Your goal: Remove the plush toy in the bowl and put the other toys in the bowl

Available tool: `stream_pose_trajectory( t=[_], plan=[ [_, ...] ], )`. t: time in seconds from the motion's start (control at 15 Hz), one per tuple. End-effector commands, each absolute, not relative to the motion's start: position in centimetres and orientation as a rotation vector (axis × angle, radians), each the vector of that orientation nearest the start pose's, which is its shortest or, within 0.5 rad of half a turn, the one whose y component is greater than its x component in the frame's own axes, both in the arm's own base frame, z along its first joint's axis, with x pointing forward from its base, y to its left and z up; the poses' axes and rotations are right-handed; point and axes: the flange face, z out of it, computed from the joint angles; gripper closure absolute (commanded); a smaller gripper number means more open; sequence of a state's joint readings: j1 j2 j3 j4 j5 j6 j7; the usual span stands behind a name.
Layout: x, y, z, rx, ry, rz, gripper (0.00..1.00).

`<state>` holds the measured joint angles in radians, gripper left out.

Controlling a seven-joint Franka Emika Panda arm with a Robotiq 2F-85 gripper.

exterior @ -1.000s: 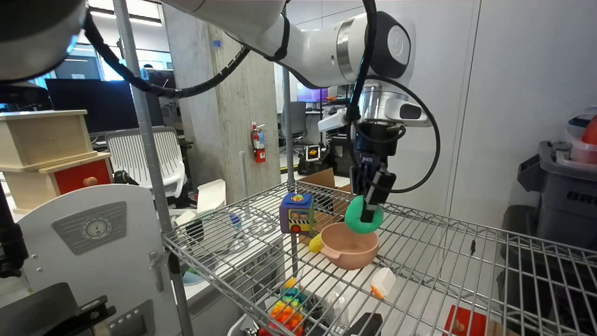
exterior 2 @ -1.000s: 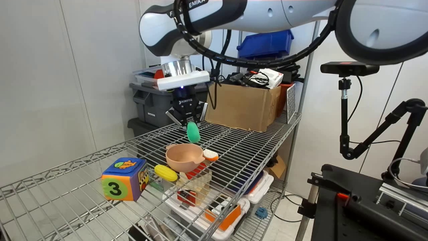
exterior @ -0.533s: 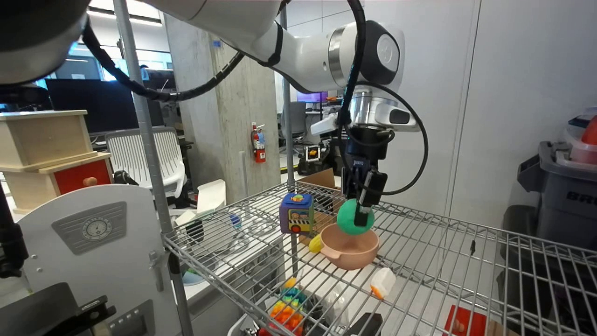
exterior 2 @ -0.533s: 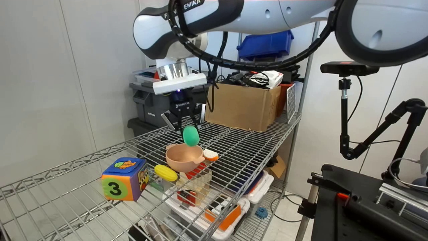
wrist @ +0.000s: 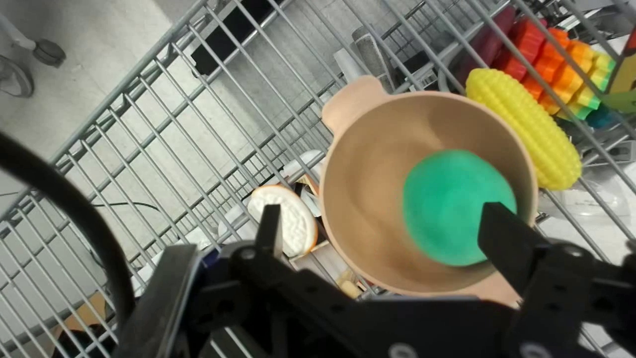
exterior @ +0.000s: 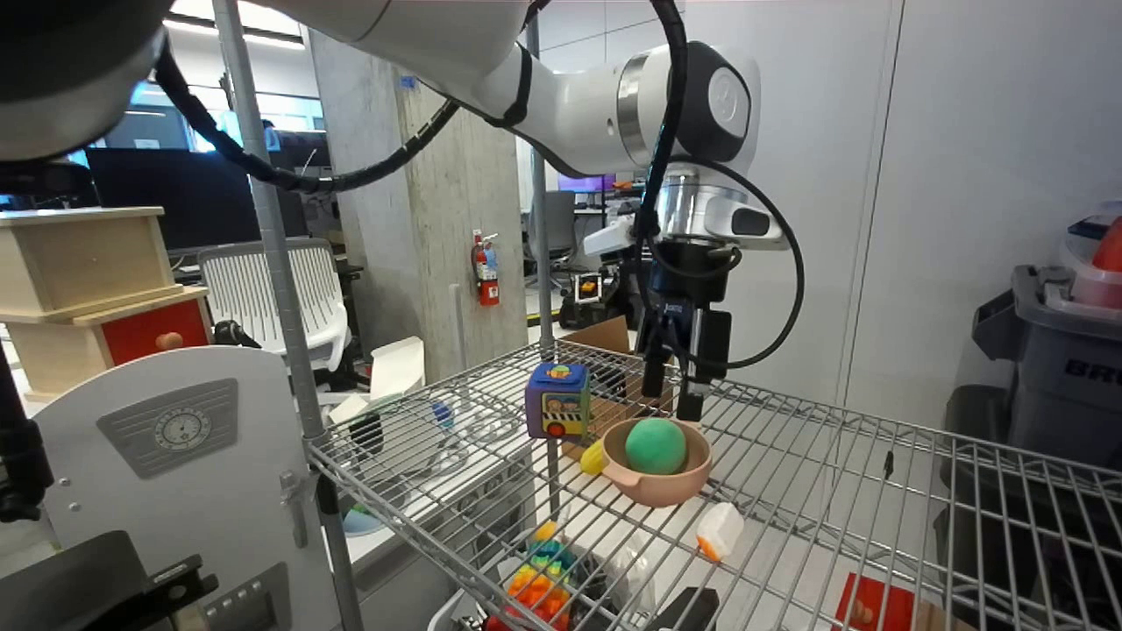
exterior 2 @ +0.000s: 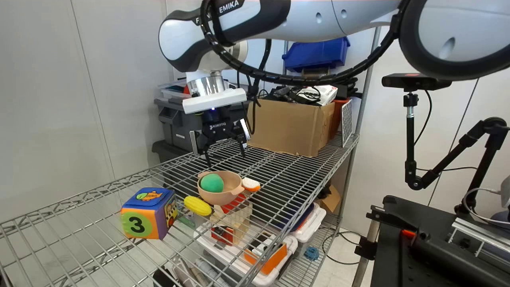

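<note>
Tan-orange bowl (exterior 2: 219, 198) stands upright on the wire shelf (exterior 2: 303, 206), handles out at its sides. Inside the bowl: green ball (exterior 2: 212, 183), off-centre, sitting toward the yellow toy (wrist: 524, 127) side. That yellow toy, knobbly and corn-shaped, lies on the shelf just beside the bowl; can't tell if they touch. Also outside the bowl: plush toy (wrist: 294, 219), white face up, orange edge, on the shelf just beside it, roughly across from the yellow toy.

Over the bowl hangs the claw (exterior 2: 226, 159), jaws spread wide, holding nothing, clear of the ball in both exterior views. In the wrist view, one finger (wrist: 512, 248) hides a bit of the ball's edge, the other hides a bit of the plush toy.

Farther from the bowl, past the yellow toy: picture cube (exterior 2: 145, 215), blue top, black 3 on a green circle, same shelf. A cardboard box (exterior 2: 281, 127) is also on the shelf, well apart from the bowl, behind it in an exterior view. Lower than the bowl, seen through the shelf's wires: rainbow-coloured item (exterior: 530, 585).
</note>
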<state>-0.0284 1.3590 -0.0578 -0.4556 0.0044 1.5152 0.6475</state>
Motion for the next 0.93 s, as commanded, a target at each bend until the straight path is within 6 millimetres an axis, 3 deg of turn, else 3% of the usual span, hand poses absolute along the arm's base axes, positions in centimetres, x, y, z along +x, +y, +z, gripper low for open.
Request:
stream_pose_trajectory(
  t=[0.0, 0.2, 0.73, 0.87],
  plan=[
    [77.1, -3.6, 18.6, -3.057, 1.061, 0.447, 0.0],
    [77.2, -1.9, 19.1, -3.078, 0.985, 0.441, 0.0],
    [77.1, 8.5, 20.5, -3.165, 0.776, 0.391, 0.0],
    [76.9, 10.7, 20.1, -3.176, 0.73, 0.378, 0.0]
  ],
)
